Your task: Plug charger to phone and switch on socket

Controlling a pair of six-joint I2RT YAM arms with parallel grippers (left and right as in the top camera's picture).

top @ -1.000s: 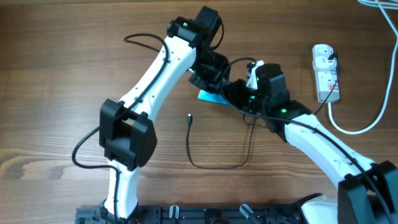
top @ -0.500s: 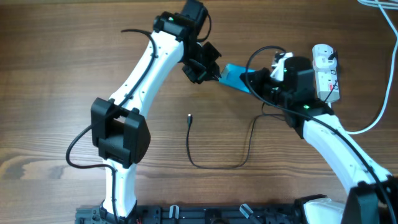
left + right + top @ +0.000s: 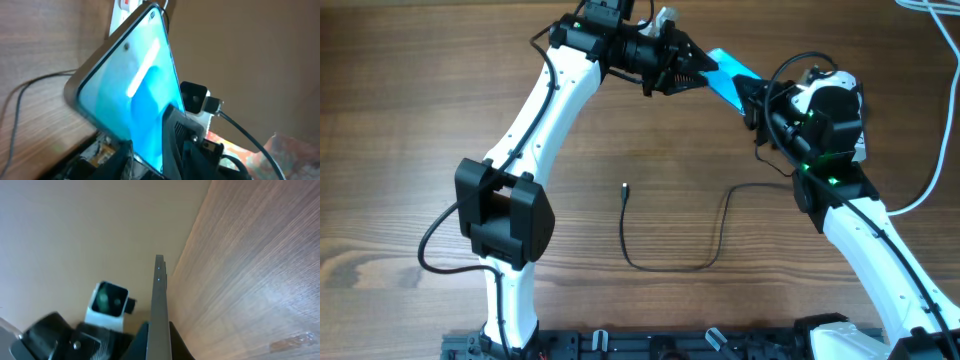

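Overhead, the phone [image 3: 730,70] hangs above the worktop [image 3: 420,100], with the left claw [image 3: 700,68] open around one end and the right claw [image 3: 752,96] clamped on the other. The charger [image 3: 665,268] lies loose on the wood below. The step looks like positioning the phone; next, one claw must release and fetch the connector while the other steadies the phone.

I am holding my black two-finger left gripper [image 3: 703,68] and right gripper [image 3: 750,95] raised and facing each other, only the right one clamping the turquoise-screened rectangular smartphone [image 3: 728,68].
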